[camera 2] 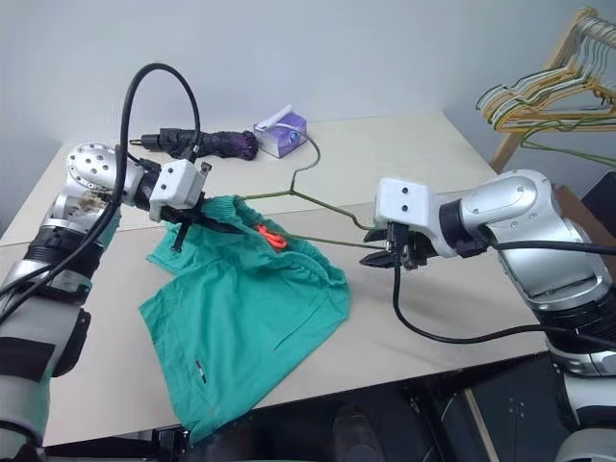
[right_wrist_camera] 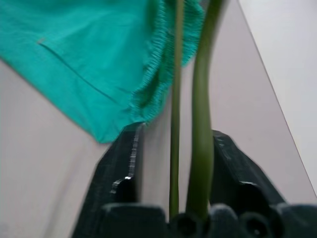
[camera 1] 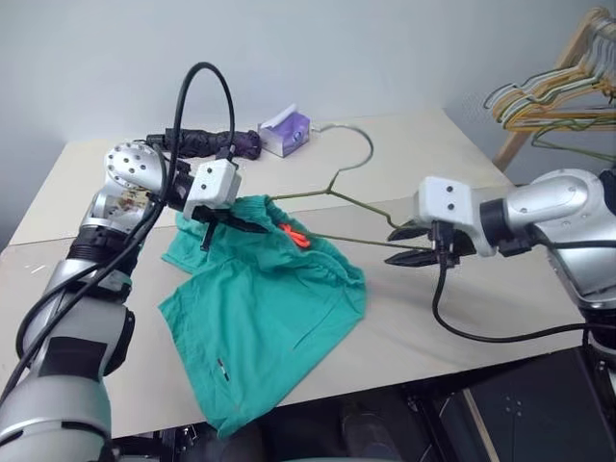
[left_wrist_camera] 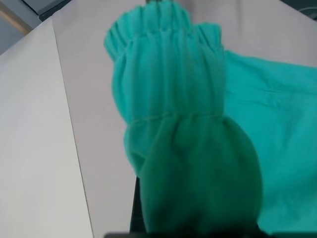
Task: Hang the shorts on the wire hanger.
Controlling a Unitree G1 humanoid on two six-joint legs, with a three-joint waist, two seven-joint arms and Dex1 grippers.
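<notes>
The teal shorts [camera 1: 260, 308] lie spread on the table, one leg hanging over the front edge. An orange cord [camera 1: 295, 236] shows at the waistband. My left gripper [camera 1: 256, 229] is shut on the gathered waistband [left_wrist_camera: 173, 99] at its far left end and lifts it slightly. The wire hanger [camera 1: 358, 209] is tilted up off the table, hook toward the back, with its left end tucked into the waistband. My right gripper [camera 1: 390, 247] is open at the hanger's right corner. Both wires [right_wrist_camera: 202, 99] run between its fingers [right_wrist_camera: 119, 168], unclamped.
A folded dark umbrella [camera 1: 207, 142] and a purple tissue box [camera 1: 286, 130] sit at the back of the table [camera 1: 462, 164]. A bunch of yellow and green hangers [camera 1: 553, 96] hangs on a wooden rack off the table's right side.
</notes>
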